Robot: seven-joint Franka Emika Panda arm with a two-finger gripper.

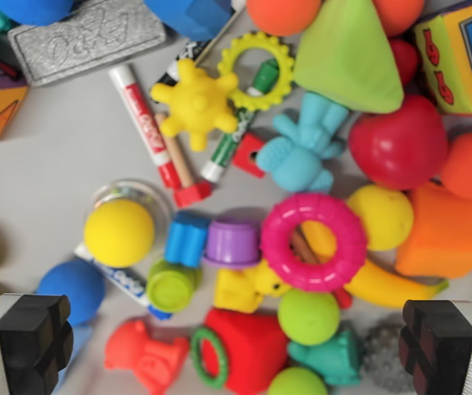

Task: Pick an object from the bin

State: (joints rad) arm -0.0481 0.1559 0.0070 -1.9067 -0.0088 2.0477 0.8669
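Note:
I look straight down into the bin (46,164), whose grey floor is crowded with small toys. My gripper (236,346) hangs open above them, its black left pad (34,337) and right pad (441,341) at the bottom corners with nothing between them. Below the gap lie a red block (248,346) with a green ring (208,356), a green ball (308,317), a yellow duck (248,286), a purple cup (233,242) and a pink ring (314,241). A yellow ball (119,233) sits left of centre.
A yellow spiky ball (194,100), red marker (145,123), blue bear (301,148), green cone (351,53), red apple (400,144), orange block (450,234), banana (380,284) and ABC cube (466,53) fill the upper and right parts. Bare floor shows at the left.

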